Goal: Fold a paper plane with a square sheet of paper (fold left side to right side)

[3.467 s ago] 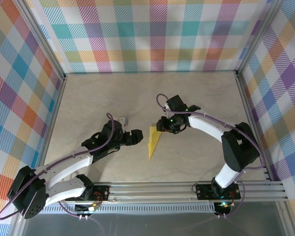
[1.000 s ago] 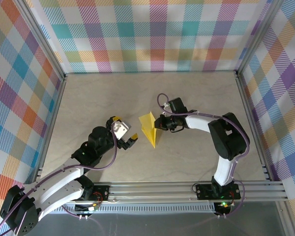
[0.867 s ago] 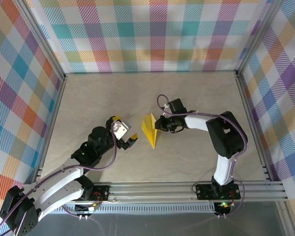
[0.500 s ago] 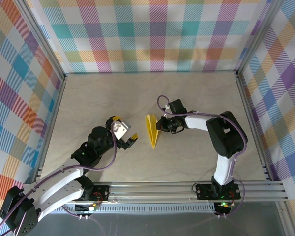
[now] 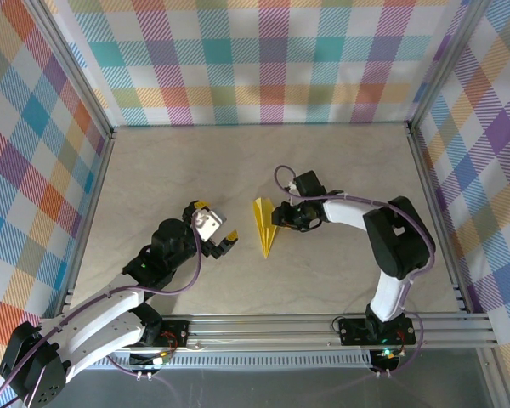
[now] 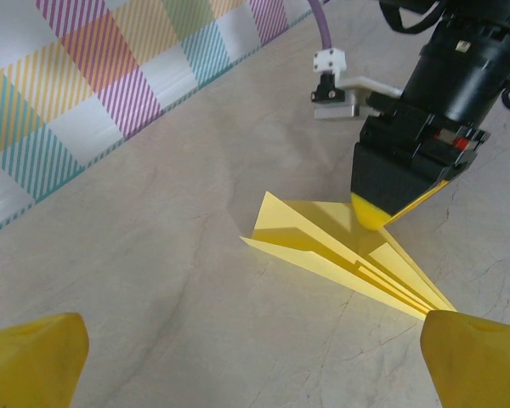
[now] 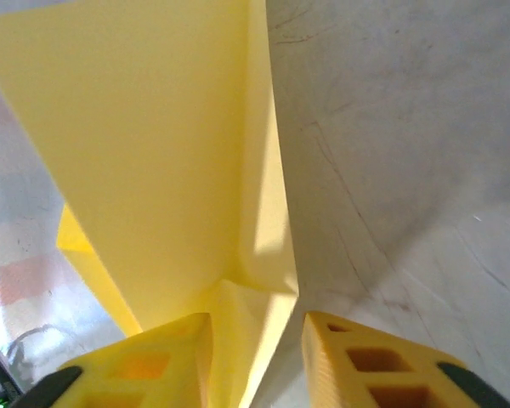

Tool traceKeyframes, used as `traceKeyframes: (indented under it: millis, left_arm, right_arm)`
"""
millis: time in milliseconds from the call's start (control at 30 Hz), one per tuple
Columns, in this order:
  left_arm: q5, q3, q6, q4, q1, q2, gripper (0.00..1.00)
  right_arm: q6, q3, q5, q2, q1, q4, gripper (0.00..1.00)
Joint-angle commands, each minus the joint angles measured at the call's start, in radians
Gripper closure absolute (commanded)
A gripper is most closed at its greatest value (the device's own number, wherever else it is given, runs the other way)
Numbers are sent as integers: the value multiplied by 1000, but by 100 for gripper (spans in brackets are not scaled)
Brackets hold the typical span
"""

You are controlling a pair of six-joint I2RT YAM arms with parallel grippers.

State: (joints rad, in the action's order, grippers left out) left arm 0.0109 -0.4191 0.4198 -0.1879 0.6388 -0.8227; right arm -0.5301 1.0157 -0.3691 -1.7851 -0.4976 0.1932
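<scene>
The paper plane [image 5: 263, 225] is a narrow yellow dart lying on the table, its point toward the near edge and its wings fanned at the far end. My right gripper [image 5: 282, 218] is at the plane's right side. In the right wrist view its fingers [image 7: 255, 327] stand apart, with a fold of the yellow paper [image 7: 153, 153] between them; the left pad is against the paper and the right pad is clear of it. My left gripper [image 5: 219, 225] hovers wide open to the left of the plane. Its yellow fingertips [image 6: 34, 357] frame the plane [image 6: 323, 242] and the right gripper [image 6: 370, 212].
The beige tabletop [image 5: 170, 170] is walled by checked panels [image 5: 263, 68]. An aluminium rail [image 5: 323, 327] runs along the near edge. A purple cable [image 5: 280, 174] loops above the right wrist.
The right gripper's jaws have parted from shut and loosened their hold on the paper. The plane has settled narrower and flatter. The left arm has risen and opened its gripper wider.
</scene>
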Motion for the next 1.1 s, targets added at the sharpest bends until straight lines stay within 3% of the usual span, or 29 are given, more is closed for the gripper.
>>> traceKeyframes:
  millis: [0, 233, 1067]
  left_arm:
    - [-3, 5, 22, -35, -9, 6, 0]
    - [3, 5, 33, -33, -8, 6, 0]
    - [8, 3, 40, -22, -8, 13, 0]
  right_arm:
    - [24, 37, 71, 79, 2, 134, 62]
    - [-14, 107, 82, 121, -68, 294, 58]
    - [-39, 229, 56, -78, -136, 287, 55]
